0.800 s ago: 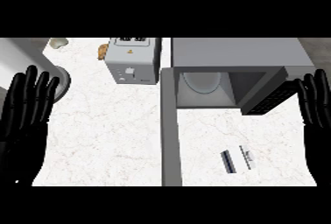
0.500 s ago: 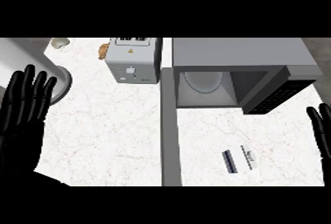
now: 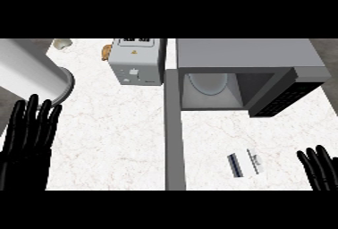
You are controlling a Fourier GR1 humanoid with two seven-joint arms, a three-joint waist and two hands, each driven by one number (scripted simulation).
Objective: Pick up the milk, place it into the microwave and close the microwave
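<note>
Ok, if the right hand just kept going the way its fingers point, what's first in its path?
Probably the microwave's control panel; right hand points up the view, the milk carton off to its left. Height is unclear.

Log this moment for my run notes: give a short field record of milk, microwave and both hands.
milk: carton lying flat on the counter, in front of the microwave
microwave: door open, cavity holds only its turntable plate
left hand: open, fingers straight, at left edge
right hand: open, lower right, right of the carton, not touching
toaster: left of the microwave
</note>
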